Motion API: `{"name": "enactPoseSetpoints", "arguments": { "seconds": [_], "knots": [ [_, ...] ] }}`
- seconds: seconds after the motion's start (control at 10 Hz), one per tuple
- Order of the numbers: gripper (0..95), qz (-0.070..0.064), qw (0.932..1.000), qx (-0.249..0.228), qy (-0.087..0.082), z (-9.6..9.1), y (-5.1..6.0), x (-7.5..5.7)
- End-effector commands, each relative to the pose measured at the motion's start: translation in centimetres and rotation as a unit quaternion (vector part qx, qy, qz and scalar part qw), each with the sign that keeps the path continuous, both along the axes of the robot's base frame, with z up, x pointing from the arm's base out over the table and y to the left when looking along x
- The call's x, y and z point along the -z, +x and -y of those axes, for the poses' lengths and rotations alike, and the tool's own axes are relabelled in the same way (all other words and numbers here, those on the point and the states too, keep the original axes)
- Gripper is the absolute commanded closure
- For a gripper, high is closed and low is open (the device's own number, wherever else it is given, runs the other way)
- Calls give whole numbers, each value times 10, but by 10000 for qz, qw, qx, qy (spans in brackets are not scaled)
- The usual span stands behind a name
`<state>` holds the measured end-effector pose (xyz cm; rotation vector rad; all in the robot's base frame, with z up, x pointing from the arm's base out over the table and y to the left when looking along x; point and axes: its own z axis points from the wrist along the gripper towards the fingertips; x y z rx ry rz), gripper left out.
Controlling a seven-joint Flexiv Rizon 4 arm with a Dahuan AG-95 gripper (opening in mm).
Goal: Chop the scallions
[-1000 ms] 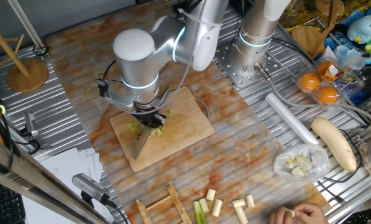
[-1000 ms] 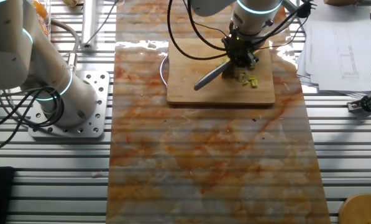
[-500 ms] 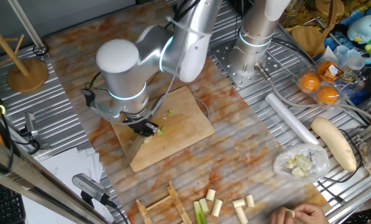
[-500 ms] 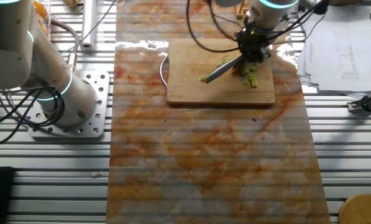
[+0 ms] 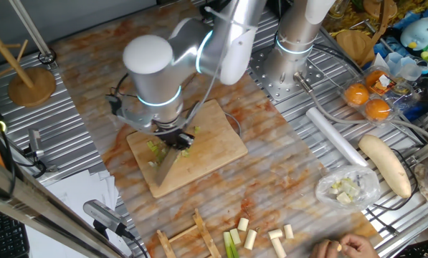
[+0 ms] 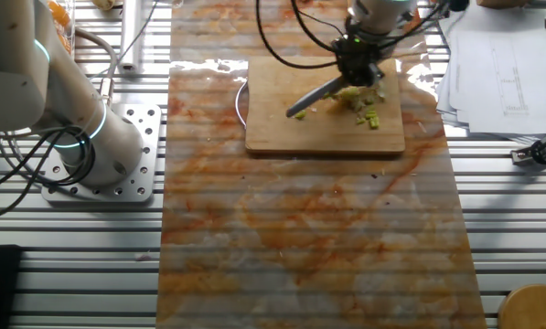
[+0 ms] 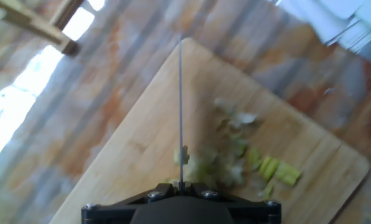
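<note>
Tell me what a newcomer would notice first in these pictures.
First, the gripper holding a knife low over the wooden board in the middle of the table, its blade beside a scatter of chopped scallions. Next, uncut scallion pieces lined up at the table's edge, near a person's hand.

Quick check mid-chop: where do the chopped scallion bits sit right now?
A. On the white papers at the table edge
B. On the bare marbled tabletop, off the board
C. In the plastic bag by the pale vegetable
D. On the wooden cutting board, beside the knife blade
D. The hand view shows the scallion bits lying on the wooden cutting board just beside the knife blade held in the gripper.
</note>
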<state>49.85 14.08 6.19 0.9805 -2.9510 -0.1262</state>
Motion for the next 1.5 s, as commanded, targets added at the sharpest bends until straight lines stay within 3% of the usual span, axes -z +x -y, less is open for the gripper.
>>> {"name": "enactPoseSetpoints", "arguments": {
  "seconds": [0.1,0.4,0.7,0.9,1.1,1.2,1.3,1.5],
  "knots": [
    [950,80,10000,9,-10,-1,-9,3],
    [950,207,9998,-9,-16,1,-6,16],
    [950,296,9994,151,-41,-7,5,30],
    [950,274,9994,198,-41,-10,20,24],
    [950,187,9995,253,60,-11,25,14],
    [950,232,9996,176,-6,-10,24,13],
    [950,181,9997,159,-3,-7,21,10],
    [950,95,9999,8,90,9,5,-5]
  ]
}}
